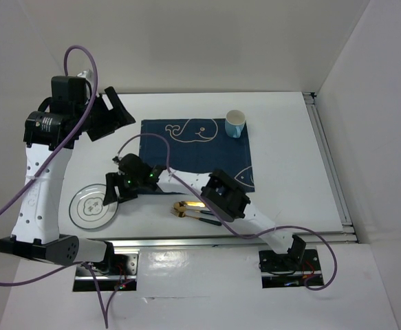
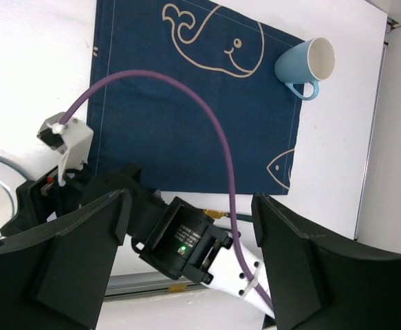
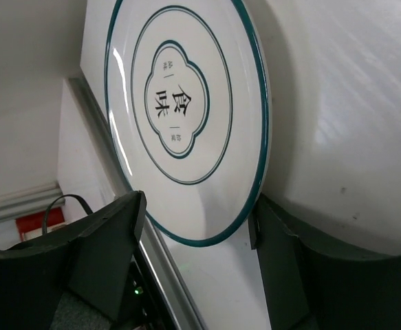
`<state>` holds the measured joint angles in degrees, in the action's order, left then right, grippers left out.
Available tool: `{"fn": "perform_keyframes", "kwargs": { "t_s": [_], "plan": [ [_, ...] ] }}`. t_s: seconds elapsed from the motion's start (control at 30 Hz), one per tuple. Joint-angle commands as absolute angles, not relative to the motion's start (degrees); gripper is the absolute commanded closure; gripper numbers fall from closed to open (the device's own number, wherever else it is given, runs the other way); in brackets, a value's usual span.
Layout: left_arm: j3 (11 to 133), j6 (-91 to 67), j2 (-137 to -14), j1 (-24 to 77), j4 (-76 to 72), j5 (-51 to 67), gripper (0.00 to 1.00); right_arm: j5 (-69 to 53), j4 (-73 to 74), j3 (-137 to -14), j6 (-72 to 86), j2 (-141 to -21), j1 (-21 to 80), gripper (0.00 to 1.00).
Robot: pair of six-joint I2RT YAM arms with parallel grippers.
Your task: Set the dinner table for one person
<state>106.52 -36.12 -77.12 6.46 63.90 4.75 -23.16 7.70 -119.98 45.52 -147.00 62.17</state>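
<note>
The white dinner table (image 1: 289,165) carries a navy whale-print placemat (image 1: 200,148) with a light blue cup (image 1: 235,124) on its far right corner. A white plate (image 1: 89,206) with teal rings lies flat at the front left, off the mat. My right gripper (image 1: 112,191) reaches across to it. In the right wrist view the plate's (image 3: 179,103) near rim lies between the open fingers of my right gripper (image 3: 197,213), the right finger (image 3: 289,261) close against the rim. My left gripper (image 1: 112,113) hangs raised over the mat's left edge, open and empty (image 2: 190,206).
Gold-headed cutlery with dark handles (image 1: 188,208) lies near the front rail, just in front of the mat. A silver rail (image 1: 331,165) runs along the right edge and another along the front. The right arm's forearm and purple cable (image 2: 186,89) cross the mat's front left.
</note>
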Motion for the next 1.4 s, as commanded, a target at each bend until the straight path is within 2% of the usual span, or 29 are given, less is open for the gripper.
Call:
{"fn": "perform_keyframes", "kwargs": {
  "t_s": [0.0,0.1,0.13,0.23,0.27,0.37,0.7,0.83,1.07,1.37],
  "plan": [
    [108.72,-35.16,-75.85,6.59,63.11,5.01,0.11,-23.12,8.61,-121.99,47.11,-149.77,63.19,0.28],
    [108.19,-34.63,-75.85,6.59,63.11,5.01,0.11,-23.12,8.61,-121.99,47.64,-149.77,63.19,0.41],
    [107.67,-34.63,-75.85,6.59,63.11,5.01,0.11,-23.12,8.61,-121.47,47.64,-149.77,63.19,0.54],
    [107.67,-34.63,-75.85,6.59,63.11,5.01,0.11,-23.12,6.77,-118.15,48.77,-146.79,62.67,0.74],
    [107.67,-34.11,-75.85,6.59,63.11,5.01,0.11,-22.59,5.98,-116.91,48.78,-145.73,61.97,0.85],
    [107.67,-34.1,-75.85,6.59,63.11,5.01,0.11,-22.59,4.05,-113.04,49.31,-140.99,60.56,0.99],
    [110.91,-34.1,-76.99,6.59,62.67,4.4,0.1,-25.49,6.32,-110.57,50.01,-128.6,54.33,1.0],
    [111.45,-34.1,-76.99,6.59,62.67,4.39,0.1,-22.94,7.39,-103.82,50.01,-121.57,51.33,1.0],
    [111.45,-34.1,-78.05,6.59,62.67,4.39,0.1,-20.57,6.24,-83.36,52.03,-108.03,42.64,1.0],
    [106.97,-33.57,-76.9,6.59,62.14,2.29,0.1,-19.07,7.73,-69.97,52.03,-97.83,30.6,1.0]
  ]
}}
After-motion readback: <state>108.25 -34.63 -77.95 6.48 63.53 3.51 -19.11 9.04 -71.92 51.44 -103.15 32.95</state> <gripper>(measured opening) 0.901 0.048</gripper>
